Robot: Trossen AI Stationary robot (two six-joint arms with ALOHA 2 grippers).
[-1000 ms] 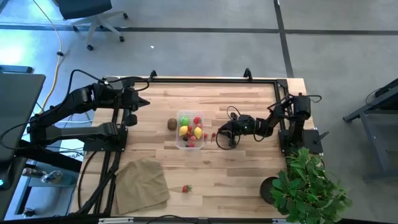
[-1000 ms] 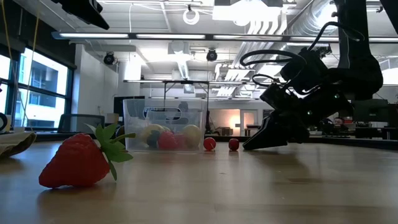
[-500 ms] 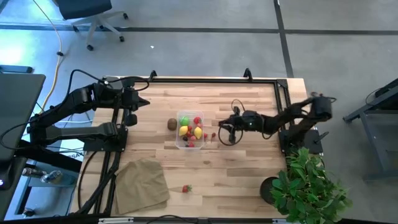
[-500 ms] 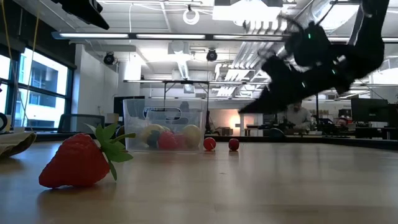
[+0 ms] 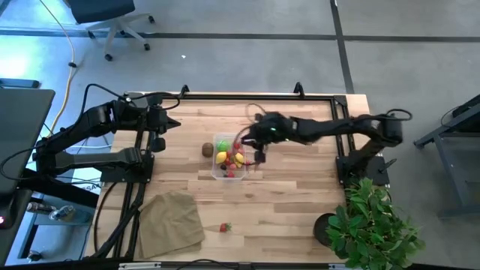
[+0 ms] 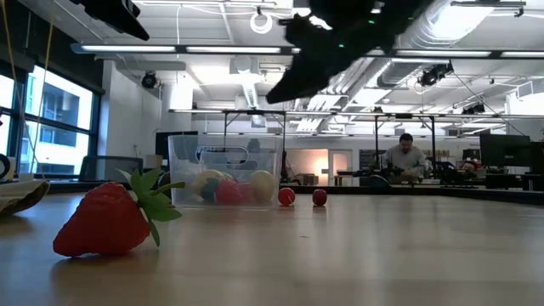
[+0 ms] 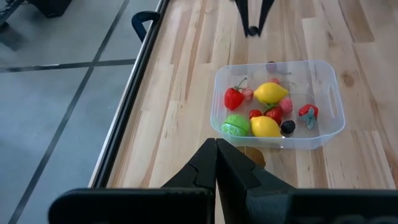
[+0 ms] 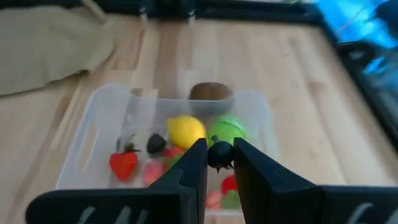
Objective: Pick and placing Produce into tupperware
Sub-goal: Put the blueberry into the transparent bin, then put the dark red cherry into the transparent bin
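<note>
Since the earlier frame, right pincer [image 5: 251, 144] has swung from the table beside the tub, up and across to hang over the tupperware [image 5: 229, 156]; the left arm has not moved. Right wrist view: the two fingers [image 8: 190, 167] are closed on a small dark berry [image 8: 219, 155], held directly above the tub's contents. Left pincer [image 7: 216, 163] waits at the left side of the table, its fingers pressed together on nothing.

Done so far, as the views show: the tupperware already holds two yellow lemons [image 7: 270, 93], a green ball [image 7: 236, 124], a strawberry [image 7: 234, 98] and several small red and dark berries.

Left to do, by judgement: release the held berry into the tub, then collect what lies outside it. A brown kiwi [image 5: 207, 150] sits on the table just beside the tub's left wall; two small red berries [image 6: 286, 196] lie near its right side in the low view; a large strawberry [image 5: 224, 227] rests well apart, near the tan cloth [image 5: 171, 221] at the front. The task appears past halfway.
</note>
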